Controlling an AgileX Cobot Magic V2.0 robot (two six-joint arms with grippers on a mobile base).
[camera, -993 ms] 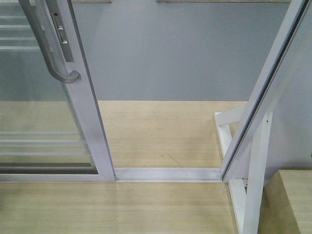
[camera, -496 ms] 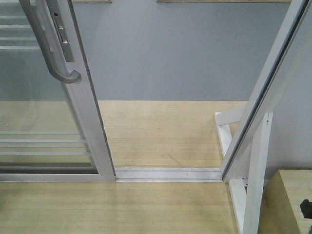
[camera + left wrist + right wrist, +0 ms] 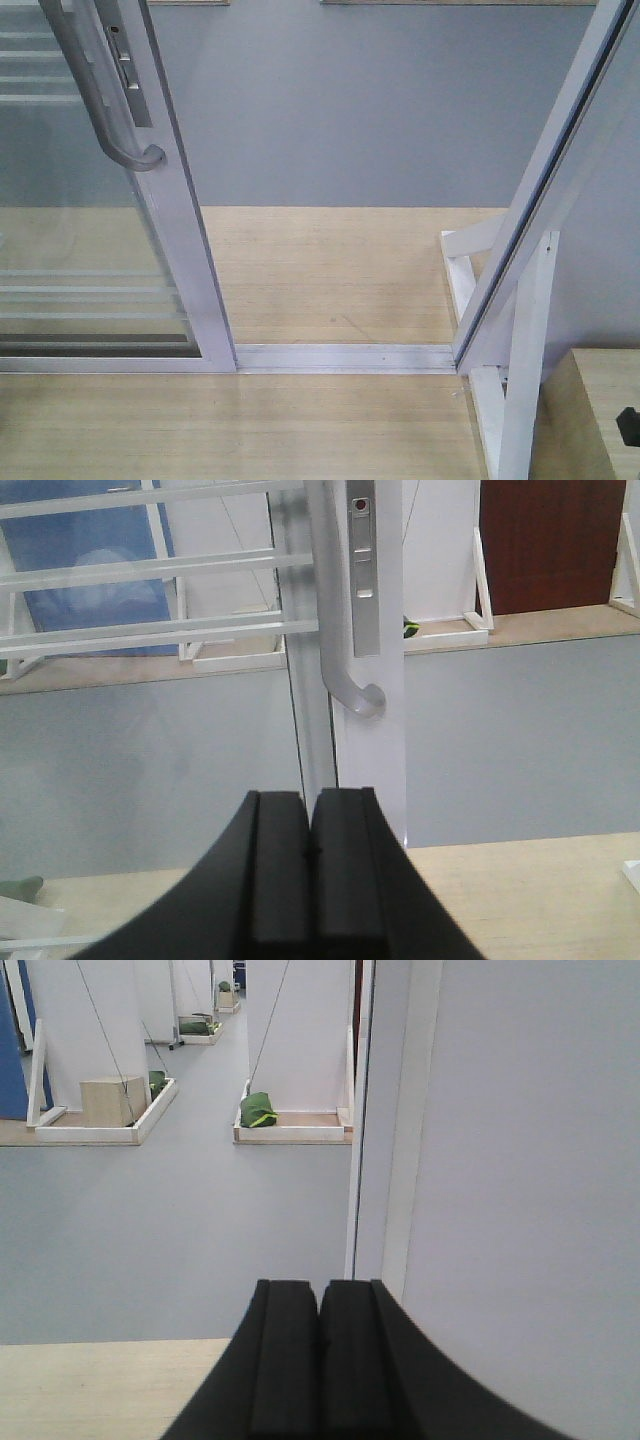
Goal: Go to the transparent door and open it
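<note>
The transparent door [image 3: 90,250] stands at the left of the front view, a glass panel with thin white bars in a white frame. Its curved grey handle [image 3: 105,100] is on the right stile [image 3: 185,250]. The doorway to the right of the stile is open down to the floor track [image 3: 345,357]. In the left wrist view my left gripper [image 3: 309,798] is shut and empty, below and short of the handle [image 3: 340,640] and the stile [image 3: 385,730]. My right gripper [image 3: 320,1285] is shut and empty, beside a white frame post [image 3: 400,1160].
A slanted white door frame [image 3: 545,190] and a white support post [image 3: 525,350] bound the doorway on the right. A wooden box [image 3: 595,420] sits at the lower right, with a small black part [image 3: 628,425] at the edge. Grey floor lies beyond the wooden platform.
A small black part has come into the front view at the lower right edge. The door and the frame have stayed where they were.
</note>
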